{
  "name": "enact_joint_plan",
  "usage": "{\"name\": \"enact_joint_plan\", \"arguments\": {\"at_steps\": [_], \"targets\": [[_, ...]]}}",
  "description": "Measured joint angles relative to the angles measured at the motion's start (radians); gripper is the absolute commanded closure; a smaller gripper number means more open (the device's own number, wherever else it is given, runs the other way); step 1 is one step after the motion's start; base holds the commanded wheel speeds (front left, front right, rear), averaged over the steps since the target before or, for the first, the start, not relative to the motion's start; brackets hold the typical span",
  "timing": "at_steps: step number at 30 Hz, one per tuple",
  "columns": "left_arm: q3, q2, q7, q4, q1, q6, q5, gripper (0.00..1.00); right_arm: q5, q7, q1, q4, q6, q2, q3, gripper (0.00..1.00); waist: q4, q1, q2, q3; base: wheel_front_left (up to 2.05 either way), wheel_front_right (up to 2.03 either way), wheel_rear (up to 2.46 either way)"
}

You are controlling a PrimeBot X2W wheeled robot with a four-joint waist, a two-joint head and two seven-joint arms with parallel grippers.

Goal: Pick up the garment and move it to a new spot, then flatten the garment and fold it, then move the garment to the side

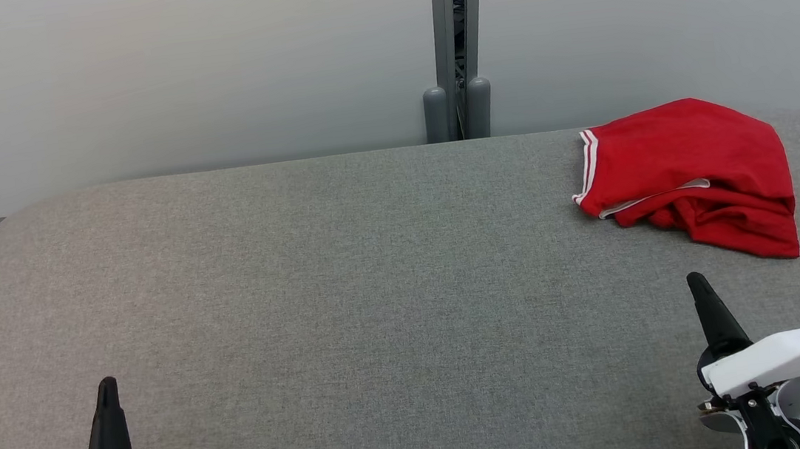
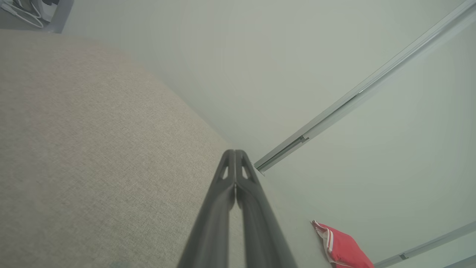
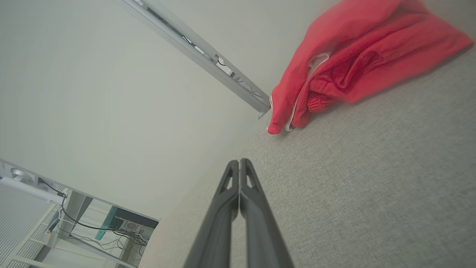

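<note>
A red garment (image 1: 692, 171) lies bunched on the far right part of a grey fabric-covered table (image 1: 346, 275), close to the table's back edge and its rounded right corner. The right gripper (image 1: 696, 281) sits low at the near right, pointing toward the garment, its two dark fingers pressed together and holding nothing. Its tip is near the garment's front edge but apart from it. The left gripper (image 1: 106, 383) sits at the near left, fingers likewise together and empty, well apart from the garment across the table.

Between the right gripper's tip and the garment lies a strip of grey table fabric. Behind the table stands a pale wall (image 1: 169, 78), split by a grey metal post (image 1: 459, 40) with two rounded grey caps at its base.

The garment is bright red, with two thin white stripes along its left hem and a white edging line across the middle. Its top layer lies fairly smooth, while the near side is rumpled into thick folds. The right wrist view shows those folds (image 3: 357, 56) beyond the closed fingertips (image 3: 240, 160).
</note>
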Motion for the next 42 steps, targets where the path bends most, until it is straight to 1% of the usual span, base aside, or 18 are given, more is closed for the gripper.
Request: {"name": "enact_joint_plan", "arguments": {"at_steps": [18,42], "targets": [[0.023,-0.008,0.045,0.016,-0.041,0.000,-0.202,1.00,0.196,0.049,-0.045,0.020,0.000,-0.002,-0.009,1.00,-0.003,0.0000,0.0000,0.007,0.00,0.00,0.00],[0.050,-0.020,0.099,0.035,-0.098,0.000,-0.429,1.00,0.423,0.105,-0.101,0.042,0.000,-0.004,-0.022,1.00,-0.007,0.0000,0.0000,0.017,0.00,0.00,0.00]]}}
